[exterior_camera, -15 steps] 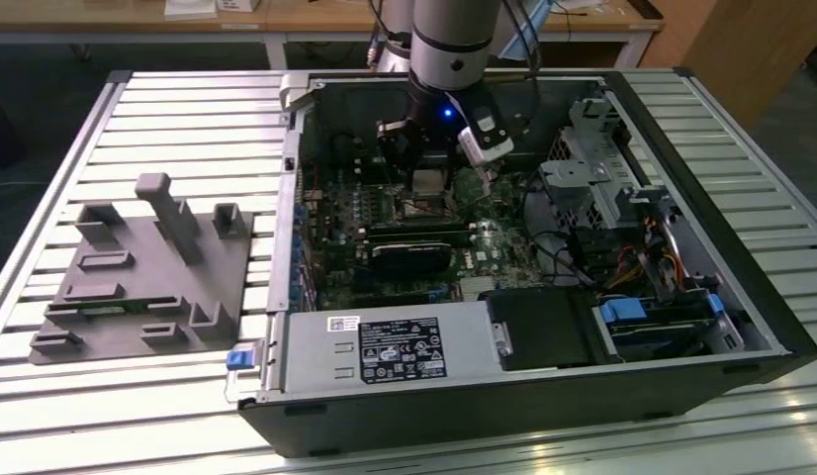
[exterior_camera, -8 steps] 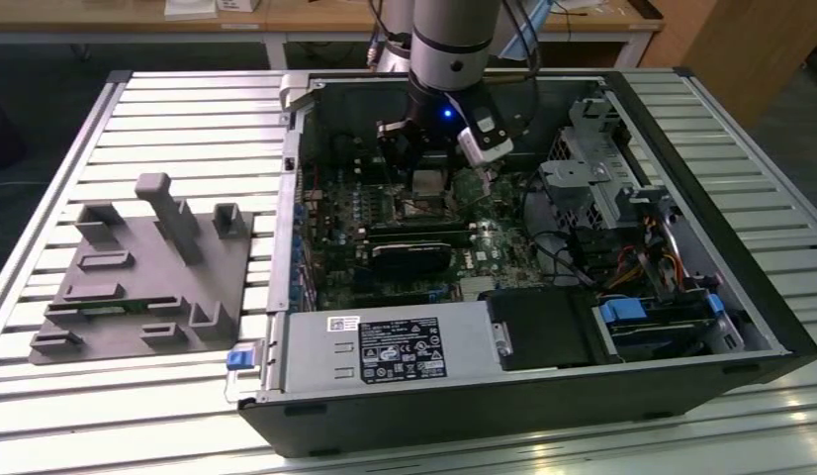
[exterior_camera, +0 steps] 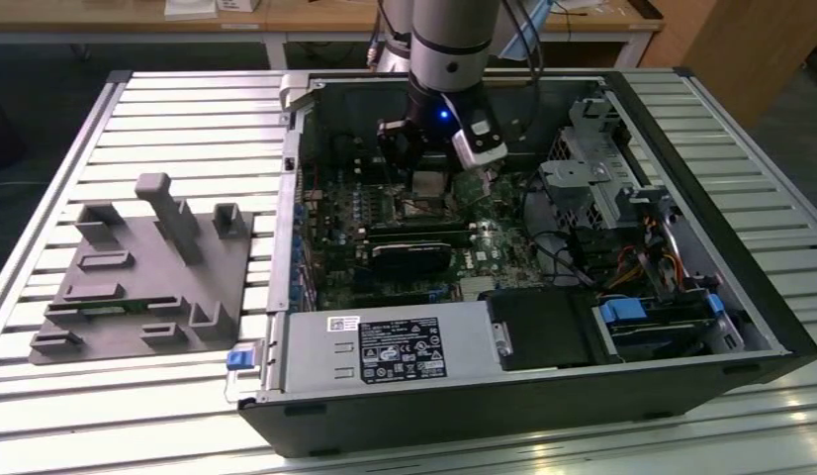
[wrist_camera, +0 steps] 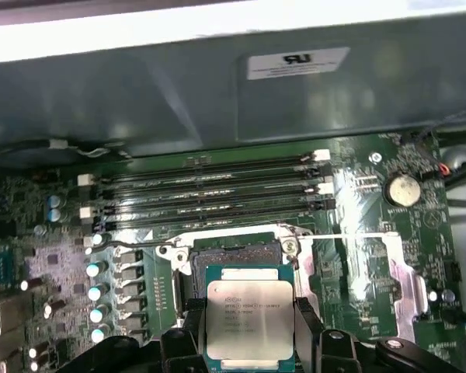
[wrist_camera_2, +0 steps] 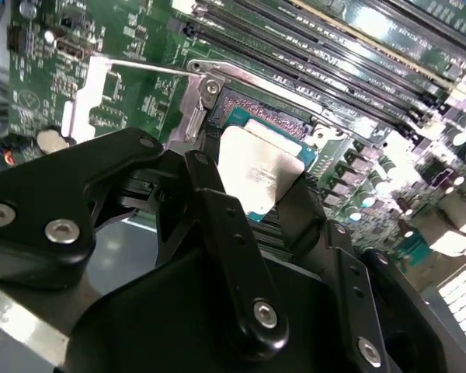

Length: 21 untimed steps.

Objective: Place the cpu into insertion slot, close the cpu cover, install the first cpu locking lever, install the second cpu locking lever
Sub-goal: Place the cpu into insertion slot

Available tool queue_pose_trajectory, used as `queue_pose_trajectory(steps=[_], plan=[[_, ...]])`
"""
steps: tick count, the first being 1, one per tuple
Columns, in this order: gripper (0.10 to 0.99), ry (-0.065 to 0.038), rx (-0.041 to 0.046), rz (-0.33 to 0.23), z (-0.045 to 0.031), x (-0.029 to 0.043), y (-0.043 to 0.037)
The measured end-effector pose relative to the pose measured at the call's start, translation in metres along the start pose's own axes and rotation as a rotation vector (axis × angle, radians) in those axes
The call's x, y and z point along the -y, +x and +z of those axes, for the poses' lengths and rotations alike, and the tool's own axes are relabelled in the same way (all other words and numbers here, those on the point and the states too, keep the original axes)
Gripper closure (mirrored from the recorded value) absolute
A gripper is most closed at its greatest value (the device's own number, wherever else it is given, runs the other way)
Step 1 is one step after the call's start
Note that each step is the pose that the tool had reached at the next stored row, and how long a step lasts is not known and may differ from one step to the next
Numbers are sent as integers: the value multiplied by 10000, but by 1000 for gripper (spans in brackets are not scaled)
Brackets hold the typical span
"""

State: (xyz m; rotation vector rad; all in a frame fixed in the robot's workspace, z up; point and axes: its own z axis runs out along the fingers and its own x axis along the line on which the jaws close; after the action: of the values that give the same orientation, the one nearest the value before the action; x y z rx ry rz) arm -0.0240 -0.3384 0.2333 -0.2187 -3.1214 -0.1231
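In the exterior view, the arm reaches into an open computer case (exterior_camera: pixel 382 416), its gripper (exterior_camera: pixel 430 150) low over the green board (exterior_camera: pixel 495 247). In the second wrist view, black fingers (wrist_camera_2: pixel 206 183) clamp the cpu (wrist_camera_2: pixel 260 167) by two opposite edges. In the first wrist view, the cpu is near the slot (wrist_camera: pixel 234 252), which lies open and dark beside the memory slots (wrist_camera: pixel 210 190).

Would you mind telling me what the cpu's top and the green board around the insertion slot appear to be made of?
The cpu top looks like bare metal, matte silver-grey, with a soft bright sheen in the second wrist view. The circuit board looks like green lacquered laminate, likely fibreglass, judging by its glossy glare.
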Motion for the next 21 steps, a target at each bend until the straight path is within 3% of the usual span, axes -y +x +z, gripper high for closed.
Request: queue_pose_trajectory(steps=[14,21], plan=[[545,35,159,1940,11,1,0],[545,42,200,2448,11,1,0]])
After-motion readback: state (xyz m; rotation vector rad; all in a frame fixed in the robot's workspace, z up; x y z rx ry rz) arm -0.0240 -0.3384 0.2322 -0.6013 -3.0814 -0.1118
